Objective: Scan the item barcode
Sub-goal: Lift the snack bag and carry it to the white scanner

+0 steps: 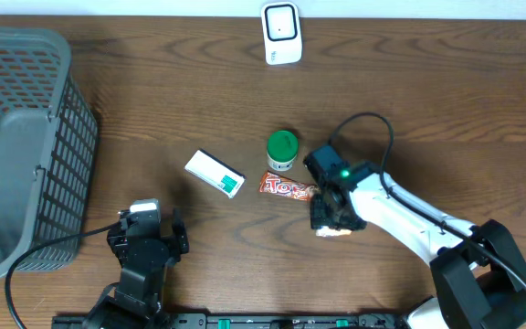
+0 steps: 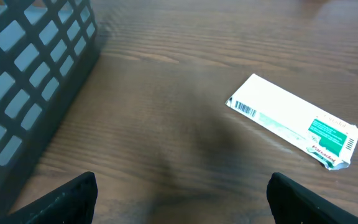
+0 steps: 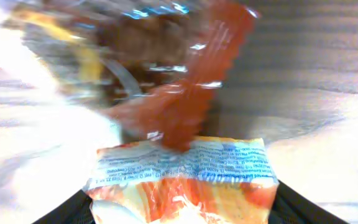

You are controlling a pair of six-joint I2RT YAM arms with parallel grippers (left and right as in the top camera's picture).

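Letters "TO…" on red wrapper (image 1: 286, 187), rest unclear; barcode on white box (image 2: 291, 119), green label illegible.
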